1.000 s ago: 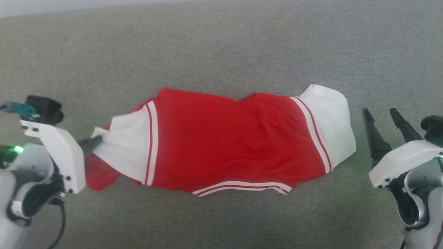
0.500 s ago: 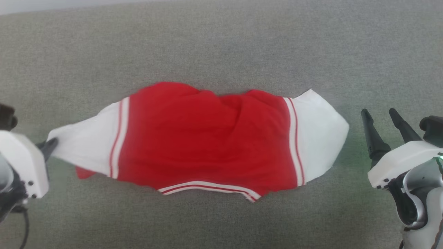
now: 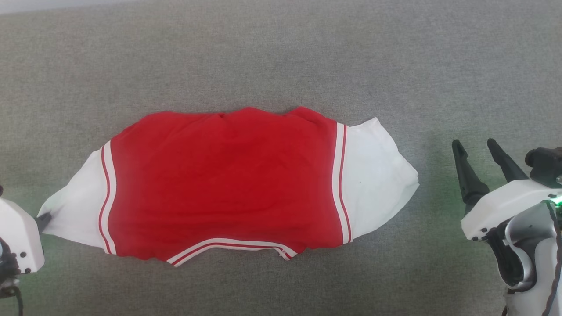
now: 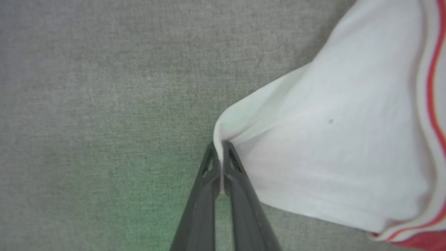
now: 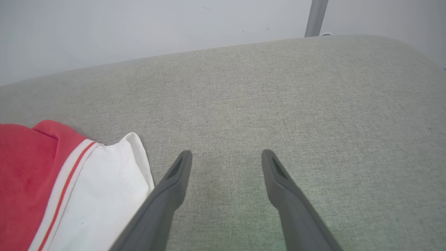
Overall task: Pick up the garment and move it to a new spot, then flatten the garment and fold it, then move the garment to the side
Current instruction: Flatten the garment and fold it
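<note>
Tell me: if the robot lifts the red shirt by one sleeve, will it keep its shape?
Probably not: the garment is thin cloth, and its white sleeve puckers to a point where the left gripper pinches it, so it should hang limp. Pushed, it would likely bunch rather than slide on the coarse grey surface.

One garment [image 3: 224, 184] lies mid-frame in the head view. It has two white sleeves, a sleeve [image 3: 79, 215] at centre left and a sleeve [image 3: 377, 188] at centre right. It has three striped bands, one at each sleeve seam and one along the lower hem.

There are two end effectors, the left end effector [image 3: 44, 218] at the left edge and the right end effector [image 3: 473, 142] at the right edge. Each has two dark fingers.

There is one grey worktop [image 3: 281, 57] and one grey pole [image 5: 315, 17] at the upper right of the right wrist view.
</note>
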Controlling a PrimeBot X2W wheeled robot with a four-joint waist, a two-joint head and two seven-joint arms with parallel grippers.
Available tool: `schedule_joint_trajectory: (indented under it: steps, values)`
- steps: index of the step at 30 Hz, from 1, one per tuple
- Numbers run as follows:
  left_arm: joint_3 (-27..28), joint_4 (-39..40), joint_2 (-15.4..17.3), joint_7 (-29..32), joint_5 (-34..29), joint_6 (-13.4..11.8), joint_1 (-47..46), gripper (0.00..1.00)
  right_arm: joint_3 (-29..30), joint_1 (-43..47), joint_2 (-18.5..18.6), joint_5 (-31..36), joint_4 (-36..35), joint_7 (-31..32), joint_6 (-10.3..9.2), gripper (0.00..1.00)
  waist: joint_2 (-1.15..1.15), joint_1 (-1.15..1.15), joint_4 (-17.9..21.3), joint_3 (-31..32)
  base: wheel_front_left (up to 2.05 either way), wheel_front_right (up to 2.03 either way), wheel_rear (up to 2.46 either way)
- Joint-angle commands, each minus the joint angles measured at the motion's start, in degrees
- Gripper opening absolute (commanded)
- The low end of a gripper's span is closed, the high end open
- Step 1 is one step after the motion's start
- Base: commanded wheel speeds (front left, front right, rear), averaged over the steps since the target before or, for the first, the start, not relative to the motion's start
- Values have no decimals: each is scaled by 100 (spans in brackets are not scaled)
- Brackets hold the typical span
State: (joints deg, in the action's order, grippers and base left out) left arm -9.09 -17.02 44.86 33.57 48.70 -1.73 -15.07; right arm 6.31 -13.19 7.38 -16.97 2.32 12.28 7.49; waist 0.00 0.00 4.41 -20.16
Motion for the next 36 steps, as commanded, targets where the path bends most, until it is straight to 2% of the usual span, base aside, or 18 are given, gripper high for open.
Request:
schedule_joint_trajectory:
  steps: [1, 2, 3, 4, 5, 10, 22, 32, 33, 34, 35, 36]
  values:
    - [-106, -222, -102, -2, -23, 39, 45, 0, 1, -32, -11, -1, 31, -31, 0, 100, 0, 0, -1, 12, 0, 0, 0]
    - [-141, -305, -146, -17, -30, 68, 7, 4, -7, -29, -8, -7, 47, -31, 0, 100, 0, 0, -4, 28, 0, 0, 0]
    - [-161, -370, -188, -45, -16, 105, -22, 36, -9, -23, -7, -6, 63, -31, 0, 100, 0, 0, -9, 50, 0, 0, 0]
    - [-171, -408, -215, -84, -18, 138, -51, 56, -14, -16, -7, 0, 71, -26, 0, 100, 0, 0, -13, 75, 0, 0, 0]
    - [-181, -439, -237, -109, -21, 155, -89, 100, -18, -3, -3, 4, 76, -26, 0, 100, 0, 0, -23, 109, 0, 0, 0]
    - [-214, -472, -238, 10, 46, 188, -199, 100, -35, 93, 8, 5, 63, 1, 0, 100, 0, 0, -65, 270, 0, 0, 0]
    - [-477, -466, 1, 669, -129, 173, -656, 100, -105, 195, 66, -13, -108, 168, 0, 100, 0, 0, -62, 515, 0, 0, 0]
    - [-819, -1050, -230, 1129, -162, 106, -1027, 100, -148, 217, 121, -63, -261, 343, 0, 100, 0, 0, 72, 384, 0, 0, 0]
    - [-856, -1131, -286, 1183, -133, 105, -1021, 89, -179, 218, 125, -87, -267, 387, 0, 100, 0, 0, 76, 373, 0, 0, 0]
    - [-895, -1192, -340, 1215, -106, 144, -1017, 23, -214, 220, 143, -113, -280, 437, 0, 100, 0, 0, 77, 362, 0, 0, 0]
    - [-916, -1259, -382, 1234, -86, 142, -1028, 0, -245, 221, 161, -141, -287, 496, 0, 100, 0, 0, 74, 351, 0, 0, 0]
    - [-938, -1310, -413, 1226, -81, 168, -1044, 0, -304, 222, 185, -163, -294, 570, 0, 100, 0, 0, 70, 343, 0, 0, 0]
